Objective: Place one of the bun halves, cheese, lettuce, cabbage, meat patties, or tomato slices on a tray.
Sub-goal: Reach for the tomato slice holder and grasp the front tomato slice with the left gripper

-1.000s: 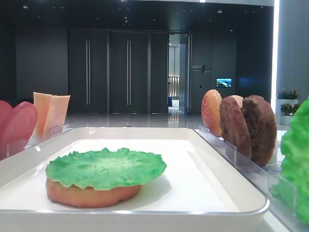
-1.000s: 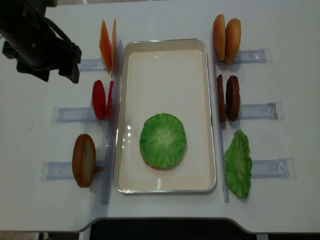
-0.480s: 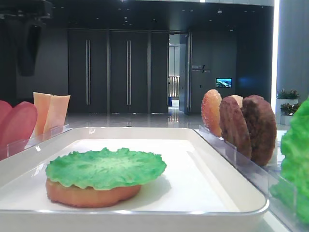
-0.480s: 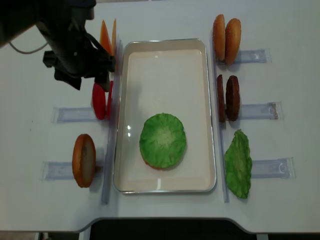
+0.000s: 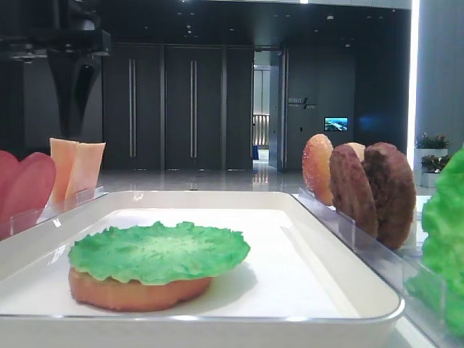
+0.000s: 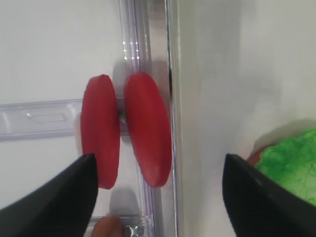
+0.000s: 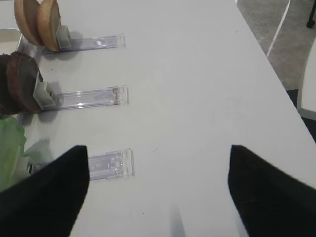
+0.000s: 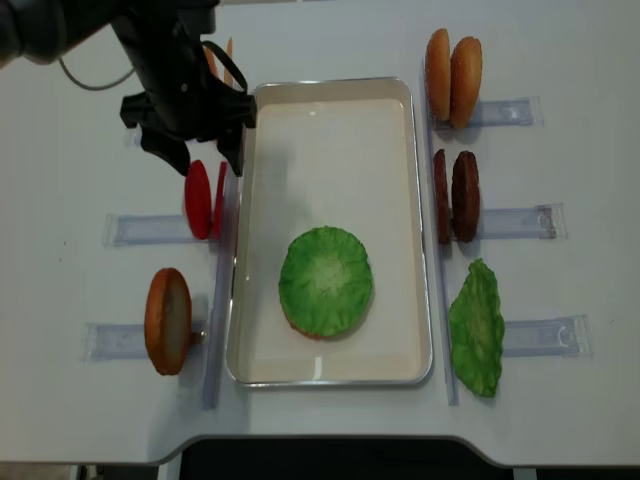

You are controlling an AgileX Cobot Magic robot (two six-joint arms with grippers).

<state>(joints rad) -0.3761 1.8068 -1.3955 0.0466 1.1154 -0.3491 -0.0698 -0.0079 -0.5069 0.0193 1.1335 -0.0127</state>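
Left hand (image 8: 197, 160) spread wide, hovering just above the two upright tomato slices (image 6: 127, 130) beside the tray (image 8: 330, 110)

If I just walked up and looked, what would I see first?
Probably the bright green lettuce sitting on a bun half in the middle of the white tray. Next, the big black left gripper hanging open above the two red tomato slices, which stand on edge in a clear rack just left of the tray.

Dark hall w/ tall doors (image 5: 163, 109), glossy floor (image 5: 196, 180), lit screen (image 5: 336, 124), maybe plants (image 5: 433, 141) at right.
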